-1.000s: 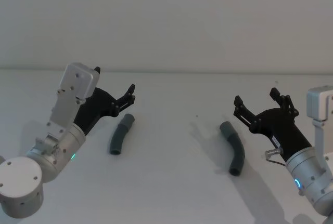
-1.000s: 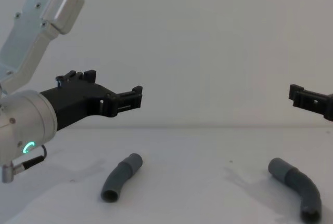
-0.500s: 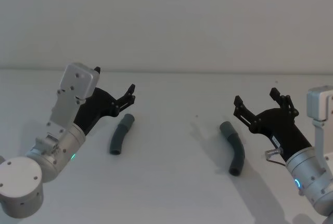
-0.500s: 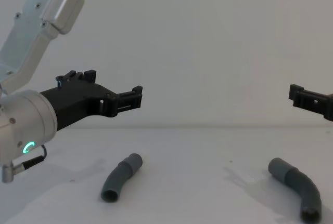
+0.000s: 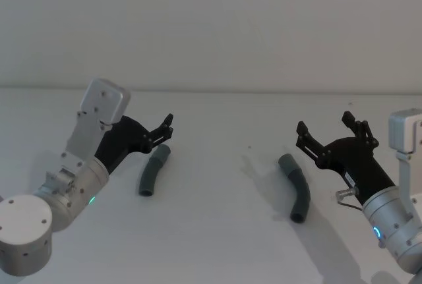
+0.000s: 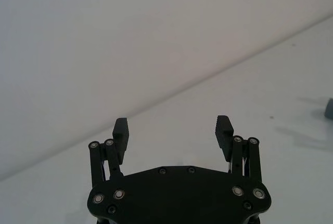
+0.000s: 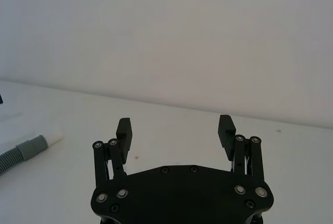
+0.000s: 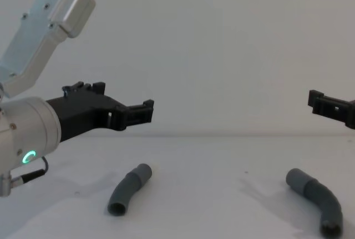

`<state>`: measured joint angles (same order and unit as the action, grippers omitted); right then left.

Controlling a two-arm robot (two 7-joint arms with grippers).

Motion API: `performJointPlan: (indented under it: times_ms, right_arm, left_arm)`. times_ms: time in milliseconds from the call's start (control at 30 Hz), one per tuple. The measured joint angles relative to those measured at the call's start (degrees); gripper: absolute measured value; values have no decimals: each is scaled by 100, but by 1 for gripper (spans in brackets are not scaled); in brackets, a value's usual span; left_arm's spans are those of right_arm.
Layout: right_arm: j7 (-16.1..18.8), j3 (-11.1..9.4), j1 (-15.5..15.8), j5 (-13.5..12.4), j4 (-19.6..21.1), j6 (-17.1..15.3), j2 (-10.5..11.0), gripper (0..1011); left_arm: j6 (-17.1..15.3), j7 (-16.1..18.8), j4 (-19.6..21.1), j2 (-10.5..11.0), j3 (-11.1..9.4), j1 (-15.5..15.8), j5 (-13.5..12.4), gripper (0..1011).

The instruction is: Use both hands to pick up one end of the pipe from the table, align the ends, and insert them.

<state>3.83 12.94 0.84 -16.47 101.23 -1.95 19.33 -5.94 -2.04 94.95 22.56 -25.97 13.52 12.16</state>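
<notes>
Two pipe pieces, dark grey and gently bent, lie flat on the white worktop (image 5: 217,244); nothing grips either.

1. Left pipe (image 5: 153,170): the landmark for this entry. Its wider, smooth cuff is at the far end, and its near end shows an open mouth in the chest view.
2. Right pipe (image 5: 297,187): well apart from the left pipe, to its right. It lies at about the same depth on the worktop, with its wider end farther away.
3. Left gripper (image 5: 161,132): hovers above the left pipe's far end, a little to its left and clear of it. Jaws spread wide, nothing between them. A green ring (image 8: 26,157) glows on its arm.
4. Right gripper (image 5: 325,126): far to the right of the left pipe, past the right pipe, and raised off the worktop. Jaws spread wide and empty.
5. Hose end, seen from the right wrist: a ribbed length with a grey cuff (image 7: 31,147), resting on the worktop. Which of the two pieces it belongs to cannot be told.
</notes>
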Motion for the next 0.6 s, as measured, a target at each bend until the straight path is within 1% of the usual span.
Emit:
performJointPlan:
  times_ms: [67, 167, 267, 400, 467, 533, 600]
  right_arm:
    - [0, 0, 0, 0, 0, 0, 0, 1002]
    - [0, 0, 0, 0, 0, 0, 0, 1002]
    - [0, 0, 0, 0, 0, 0, 0, 1002]
    - [0, 0, 0, 0, 0, 0, 0, 1002]
    - [0, 0, 0, 0, 0, 0, 0, 1002]
    - [0, 0, 0, 0, 0, 0, 0, 1002]
    - [0, 0, 0, 0, 0, 0, 0, 1002]
  left_arm:
    - [-100, -25, 42, 14, 3, -5, 21, 1001]
    - [-428, -100, 168, 51, 12, -22, 94, 1001]
    - [-659, -145, 252, 70, 20, -37, 146, 1001]
    - [-1105, -219, 422, 94, 41, -76, 259, 1001]
    - [-1249, -238, 477, 95, 51, -93, 302, 1001]
    - [-1542, -275, 580, 86, 82, -140, 409, 1001]
    - [-1664, -288, 623, 74, 101, -163, 461, 1001]
